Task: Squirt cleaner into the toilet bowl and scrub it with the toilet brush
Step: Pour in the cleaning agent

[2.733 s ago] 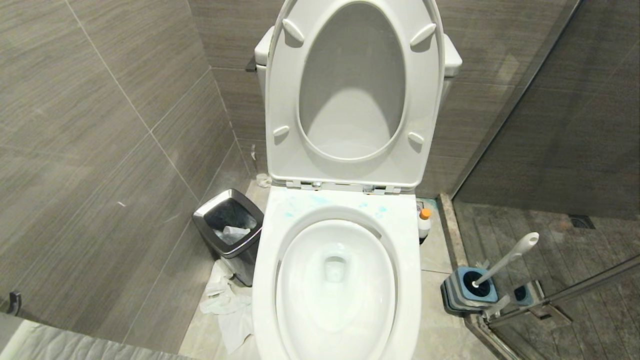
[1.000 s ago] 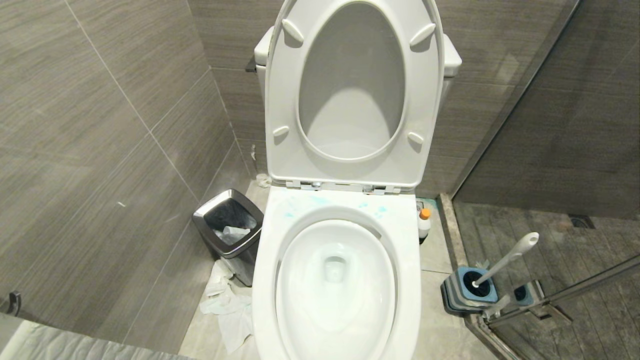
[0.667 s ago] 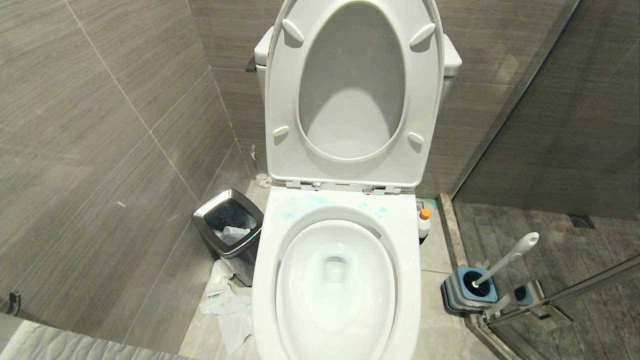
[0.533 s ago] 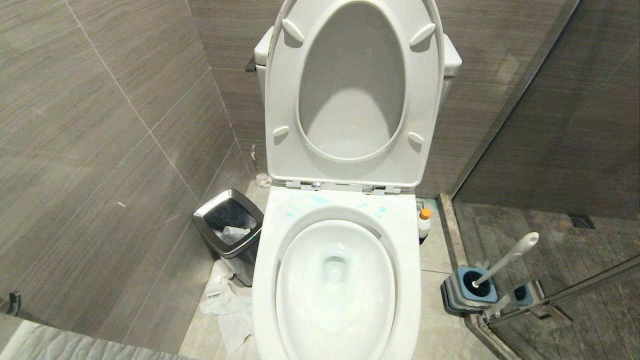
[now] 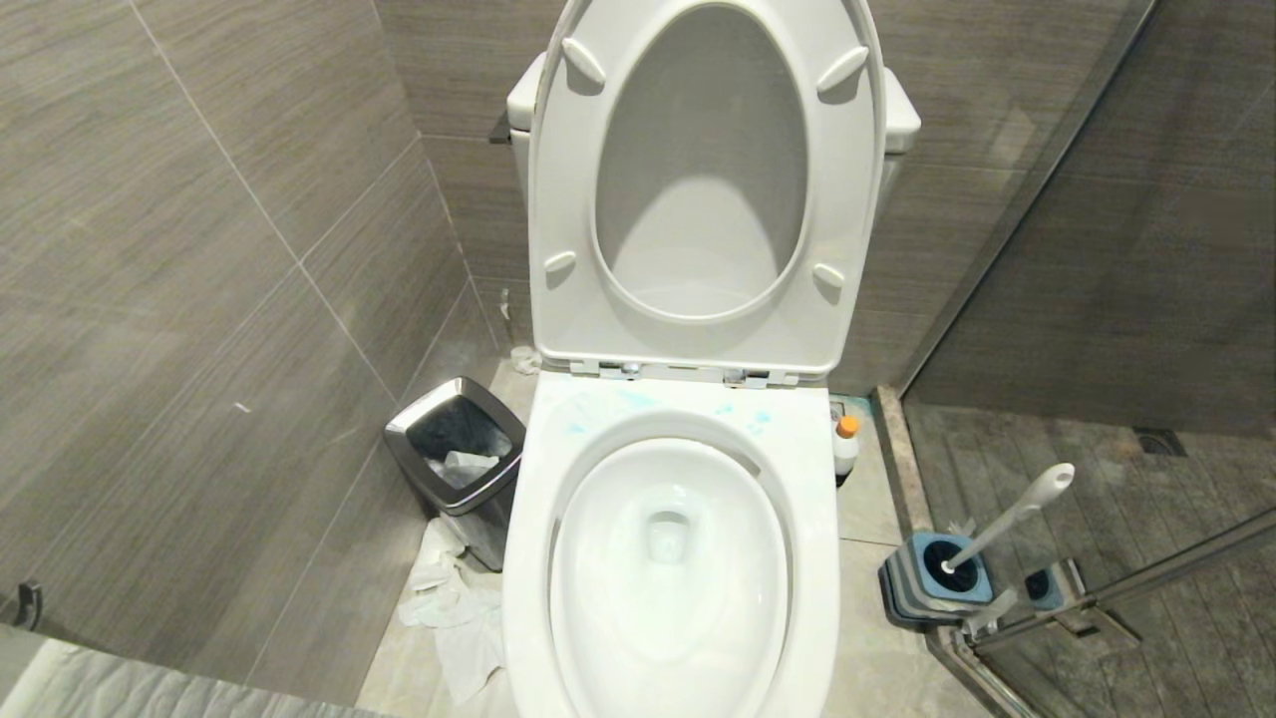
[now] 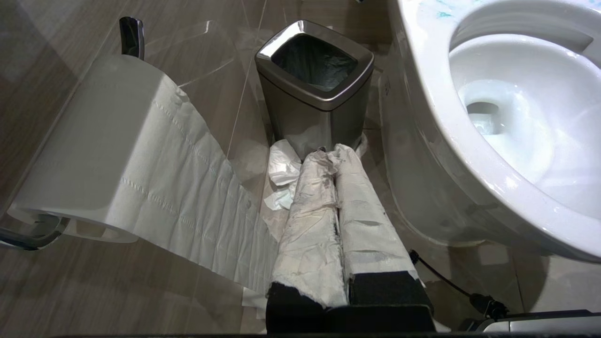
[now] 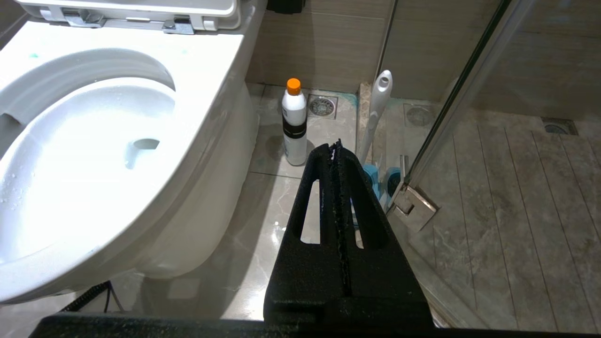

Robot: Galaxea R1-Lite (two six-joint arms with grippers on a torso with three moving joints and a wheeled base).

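The white toilet bowl (image 5: 819, 558) stands in the middle with seat and lid raised; faint blue smears mark its back rim. The cleaner (image 5: 846, 446), a white bottle with an orange cap (image 7: 294, 123), stands on the floor to the bowl's right. Further right the toilet brush (image 5: 1012, 519) leans in its blue and grey holder (image 5: 912, 588), and its handle (image 7: 375, 112) rises just beyond my right gripper (image 7: 334, 145), which is shut and empty. My left gripper (image 6: 328, 152), fingers wrapped in white paper, is shut left of the bowl (image 6: 422, 141). Neither arm shows in the head view.
A dark steel-rimmed waste bin (image 5: 457, 454) stands left of the bowl with crumpled paper (image 5: 454, 608) on the floor before it. A paper roll (image 6: 108, 150) hangs on the left wall. A glass shower door (image 5: 1116, 588) and its hinge (image 7: 415, 206) close off the right.
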